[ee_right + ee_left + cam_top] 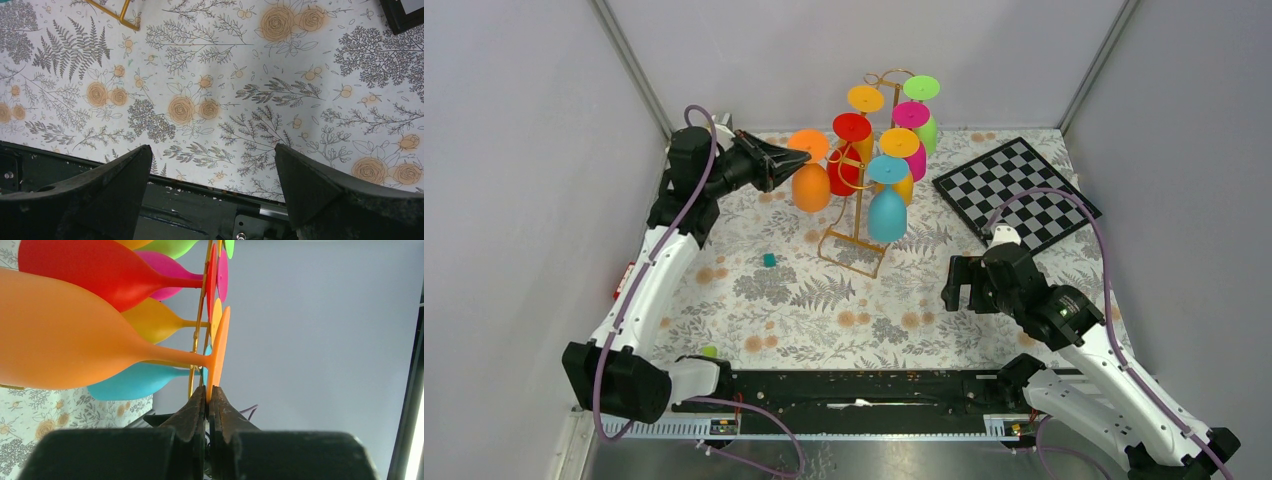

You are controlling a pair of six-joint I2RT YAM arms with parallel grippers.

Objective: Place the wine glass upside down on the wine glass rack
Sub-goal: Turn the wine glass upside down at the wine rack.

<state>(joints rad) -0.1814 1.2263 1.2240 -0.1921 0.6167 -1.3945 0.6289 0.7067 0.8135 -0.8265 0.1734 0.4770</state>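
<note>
Orientation: orange wine glass (811,187) is held bowl-down, stem vertical, just left of rack (854,246). Left pincer (804,160) is shut, foot rim apparently nipped from the left. Right pincer (956,286) is held wide open, empty, well apart.

Matt, smooth orange wine glass (75,330), thin gold metal wine glass rack (856,225) (faintly shiny), matt floral-print tablecloth (250,75).

Your left gripper (802,160), closed, meets the foot of the orange wine glass (811,188), which it holds upside down just left of the wine glass rack; your right gripper (960,286) gapes, near right.
</note>
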